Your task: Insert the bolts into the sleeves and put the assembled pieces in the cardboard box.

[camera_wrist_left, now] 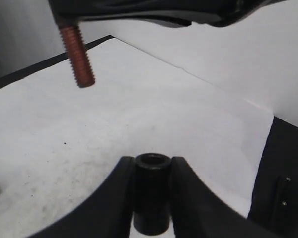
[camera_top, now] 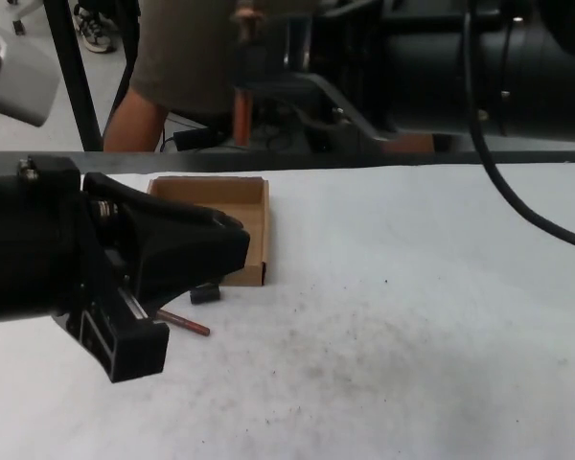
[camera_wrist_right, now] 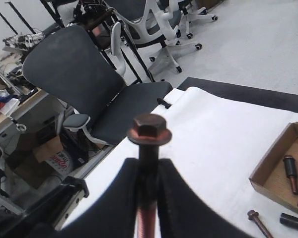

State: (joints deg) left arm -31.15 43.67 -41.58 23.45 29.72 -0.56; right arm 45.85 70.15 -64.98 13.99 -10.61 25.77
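- The step in hand looks like the insertion itself: one bolt and one sleeve are each held in the air, not yet joined.
- The left gripper (camera_wrist_left: 152,163) has its fingers closed narrowly around a black sleeve (camera_wrist_left: 151,198). The sleeve stands upright with its open bore facing up.
- The right gripper (camera_wrist_right: 148,166) has its fingers clamped on the shank of a copper-coloured bolt (camera_wrist_right: 149,131), just below the hex head. The threaded end hangs down, above the sleeve and off to one side of it.
- Bolt tip and sleeve mouth are apart and not in line.
- The next move, as I judge it, calls for bringing the threaded tip over the bore, keeping both axes parallel, then lowering it straight in. A tilted approach could catch the thread on the rim.
- The cardboard box (camera_wrist_right: 273,166) sits on the white surface (camera_top: 412,287), to the far left. Two assembled pieces (camera_wrist_right: 289,171) lie inside it.
- A loose bolt (camera_wrist_right: 257,222) and a loose sleeve (camera_wrist_right: 292,221) lie on the surface just near of the box, so by my reckoning another pair remains after this one.
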